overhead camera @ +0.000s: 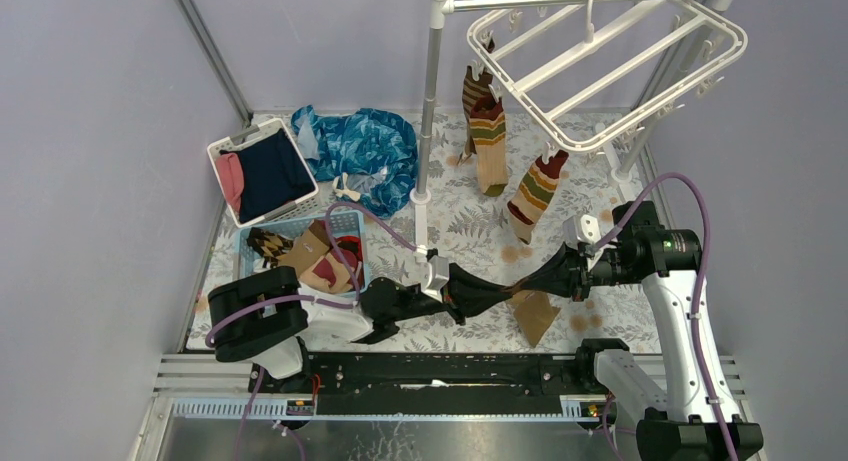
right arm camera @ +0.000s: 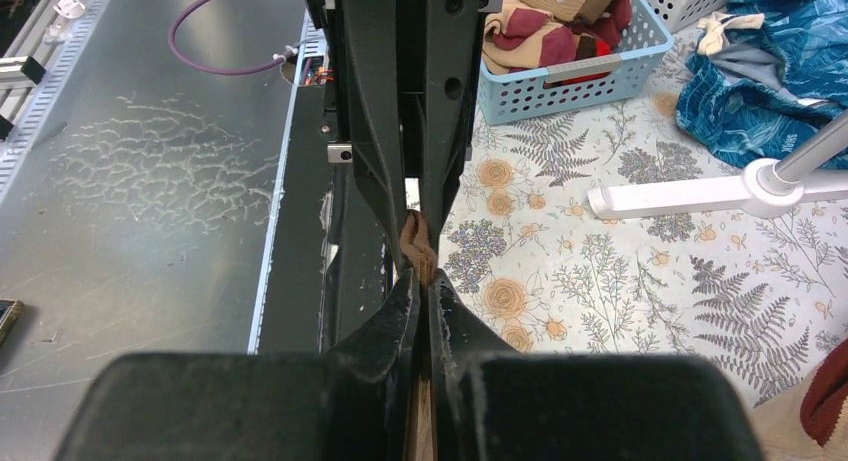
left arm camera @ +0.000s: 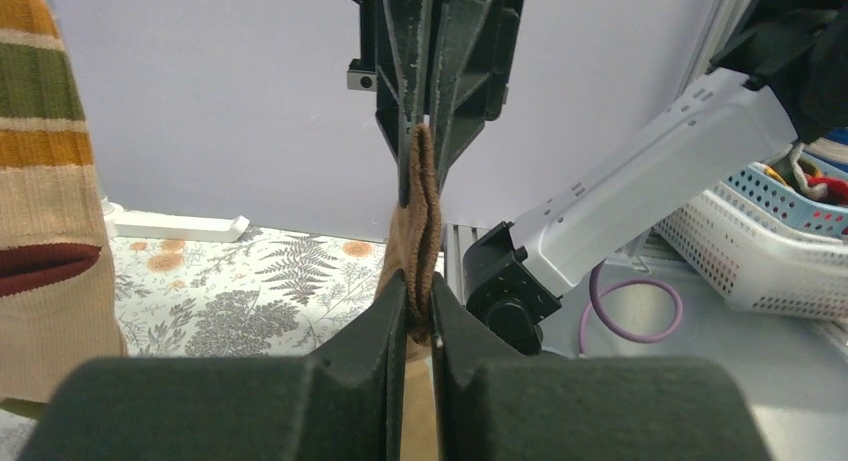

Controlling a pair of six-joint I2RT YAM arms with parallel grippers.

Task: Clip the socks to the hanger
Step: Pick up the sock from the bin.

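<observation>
Tablecloth (overhead camera: 470,231) with a grey fern and orange flower print covers the whole work area, boxed in by lilac walls left and right. The white plastic rectangular hanger frame with cross bars (overhead camera: 650,86) hangs tilted, up and to the right of the grey-white upright rack pole (overhead camera: 431,111), so I'll use the pole as my reference.

Left of the pole is a crumpled blue patterned cloth (overhead camera: 365,146). Further left is a white basket (overhead camera: 245,134) of navy and pink clothes, and nearer the arms a light blue basket (overhead camera: 345,219) of socks.

Right of the pole, three tan socks with red/green bands (overhead camera: 488,131) (overhead camera: 538,189) dangle under the hanger. There's bare cloth between those and the arms, so decent room there.

The plain tan sock (overhead camera: 535,316) is right of the pole's base, close to the table's near edge. Both claws have it: left gripper (left arm camera: 420,326) and right gripper (right arm camera: 420,291) are each clamped tight on its top edge, tips nearly meeting, the rest hanging down.
</observation>
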